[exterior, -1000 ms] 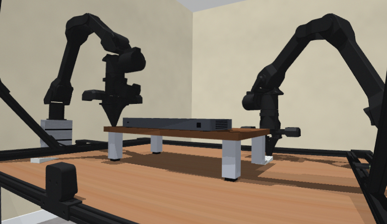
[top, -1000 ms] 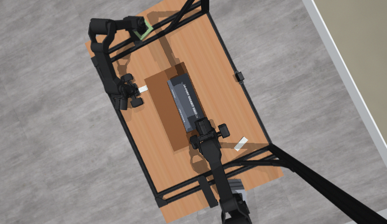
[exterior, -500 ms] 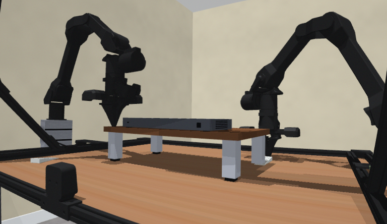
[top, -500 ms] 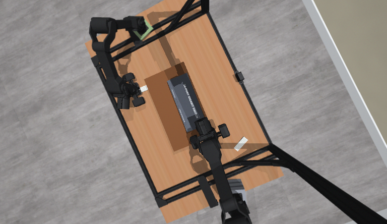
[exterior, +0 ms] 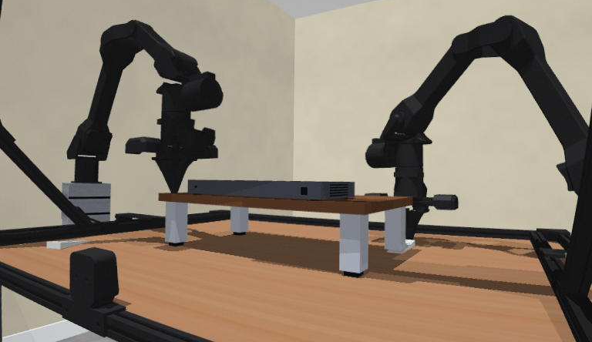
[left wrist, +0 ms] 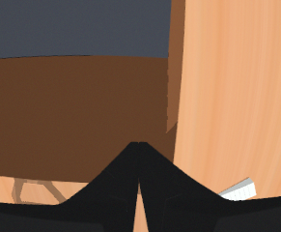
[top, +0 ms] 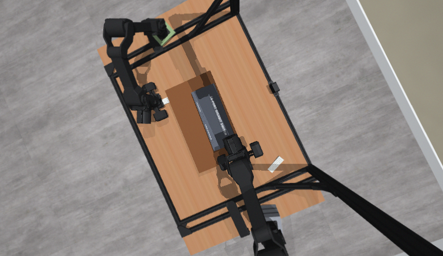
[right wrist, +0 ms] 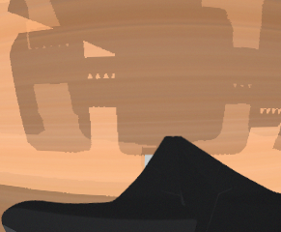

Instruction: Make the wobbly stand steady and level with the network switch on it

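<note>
The brown stand (top: 183, 116) (exterior: 261, 206) (left wrist: 58, 116) has several grey legs with black feet. The dark network switch (top: 209, 119) (exterior: 257, 188) (left wrist: 72, 29) lies on its top. One white wedge (top: 165, 101) (exterior: 408, 245) (right wrist: 148, 159) is at the foot of the leg at the back right in the exterior view; how far under is hidden. Another wedge (top: 276, 164) (exterior: 61, 244) (left wrist: 240, 191) lies away from the stand. My left gripper (exterior: 173, 192) (left wrist: 138, 149) is shut and empty, tips down at the stand's top near one end. My right gripper (exterior: 411, 237) (right wrist: 172, 144) is shut and empty, tips low beside the first wedge.
A black frame (top: 156, 182) runs around the work area, with uprights at its corners. A small black box (top: 274, 87) (exterior: 93, 277) is mounted on one rail. A green square outline (top: 169, 38) is by the right arm's base.
</note>
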